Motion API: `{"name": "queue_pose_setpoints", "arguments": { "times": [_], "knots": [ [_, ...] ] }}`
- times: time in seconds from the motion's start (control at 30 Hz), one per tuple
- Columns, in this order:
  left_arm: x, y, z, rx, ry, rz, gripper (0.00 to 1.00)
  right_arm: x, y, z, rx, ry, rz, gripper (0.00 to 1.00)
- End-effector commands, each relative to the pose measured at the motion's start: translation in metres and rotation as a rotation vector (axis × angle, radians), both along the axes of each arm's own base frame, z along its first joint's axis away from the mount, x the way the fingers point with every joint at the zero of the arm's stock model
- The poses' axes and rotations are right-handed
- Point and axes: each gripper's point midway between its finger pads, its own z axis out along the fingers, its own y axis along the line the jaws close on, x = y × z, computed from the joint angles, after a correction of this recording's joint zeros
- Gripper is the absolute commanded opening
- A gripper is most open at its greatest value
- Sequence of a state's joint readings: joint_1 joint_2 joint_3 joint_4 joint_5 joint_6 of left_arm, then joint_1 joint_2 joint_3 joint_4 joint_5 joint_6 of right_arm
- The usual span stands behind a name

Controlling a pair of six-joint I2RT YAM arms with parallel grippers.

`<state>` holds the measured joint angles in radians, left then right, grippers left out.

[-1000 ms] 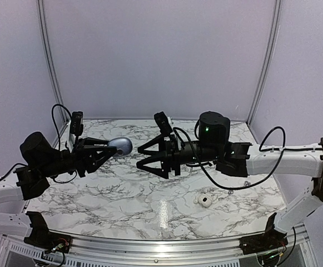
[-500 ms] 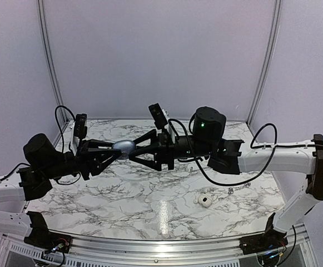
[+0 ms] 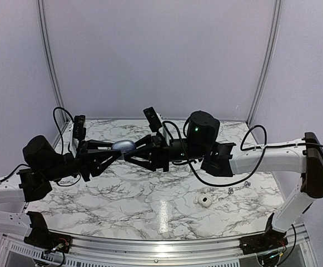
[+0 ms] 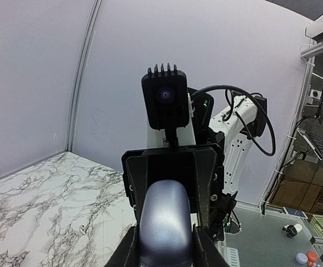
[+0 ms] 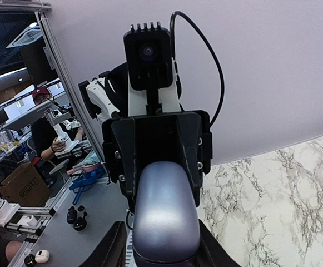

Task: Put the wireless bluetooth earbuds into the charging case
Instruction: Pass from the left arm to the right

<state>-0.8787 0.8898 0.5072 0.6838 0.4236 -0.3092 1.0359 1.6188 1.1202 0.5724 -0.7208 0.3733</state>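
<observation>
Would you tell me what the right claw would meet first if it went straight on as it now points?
The case, most likely: the right claw straddles it, and the left claw, holding it, lies right behind.

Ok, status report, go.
Left gripper shut on the charging case, mid-air. Right gripper around its other end, grip unclear. Earbuds lie on the table, not in the case. Case looks closed; nothing else in the way.

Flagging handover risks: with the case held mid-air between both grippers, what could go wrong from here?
The smooth rounded charging case hangs above the table, pinched by the left gripper with the right gripper flanking it; uneven squeezing could squirt it out and drop it. A falling case might scatter the earbuds lying below.
</observation>
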Motion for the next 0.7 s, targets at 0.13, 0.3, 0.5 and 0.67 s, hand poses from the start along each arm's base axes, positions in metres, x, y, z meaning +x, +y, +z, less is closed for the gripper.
{"name": "queue_pose_setpoints", "arguments": {
  "times": [0.13,0.3,0.5,0.67],
  "knots": [
    [0.0,0.007,0.011,-0.039,-0.049,0.033,0.11,-0.013,-0.001,0.025,0.071,-0.021,0.064,0.27],
    [0.001,0.007,0.007,-0.036,-0.034,0.039,0.25,-0.015,-0.004,0.029,0.068,-0.043,0.061,0.17],
    [0.005,0.016,0.002,-0.014,-0.006,0.091,0.7,-0.013,-0.01,0.024,0.019,-0.083,0.057,0.08],
    [0.006,0.012,-0.01,0.054,0.044,0.08,0.74,-0.009,-0.014,0.01,-0.058,-0.124,0.018,0.04]
  ]
}}
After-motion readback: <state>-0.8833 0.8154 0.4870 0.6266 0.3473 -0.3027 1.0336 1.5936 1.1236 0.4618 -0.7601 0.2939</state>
